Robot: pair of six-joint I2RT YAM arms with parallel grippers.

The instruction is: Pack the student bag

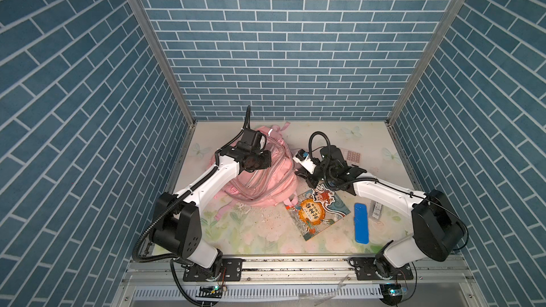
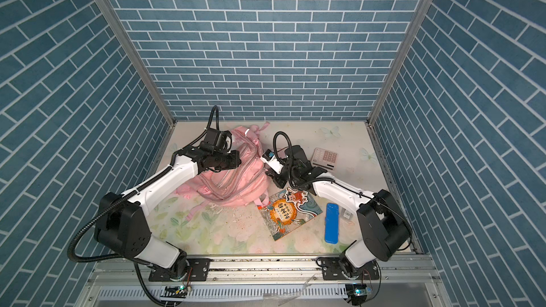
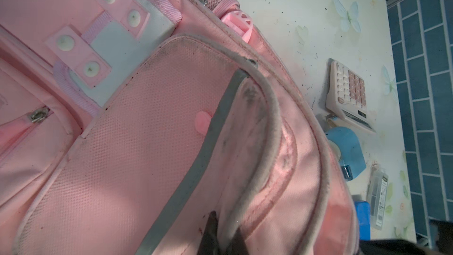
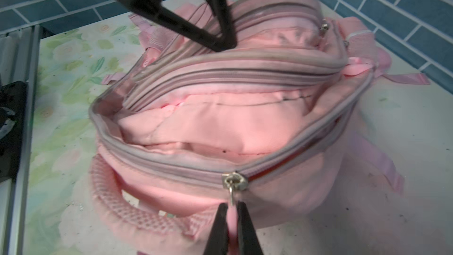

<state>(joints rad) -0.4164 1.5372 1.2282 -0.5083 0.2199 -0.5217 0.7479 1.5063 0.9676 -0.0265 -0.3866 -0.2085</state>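
Student bag (image 1: 260, 178) lies on the worktop (image 1: 266, 231), left of centre, main pocket part unzipped. Our left pincer (image 4: 223, 44) is clamped on its upper rim, likely as a brace. Our right pincer (image 4: 232, 206) is closed on the zip pull (image 4: 231, 197), probably to open it wider.

A robot test booth in a lab.
3 walls (image 1: 280, 39) of blue brick-print wallpaper stand in bare aluminium posts (image 1: 152, 39) around a floral-print tabletop (image 1: 251, 231); the left arm (image 1: 209, 178) and right arm (image 1: 384, 191) are bolted to an aluminium rail (image 1: 295, 273) at its front edge.
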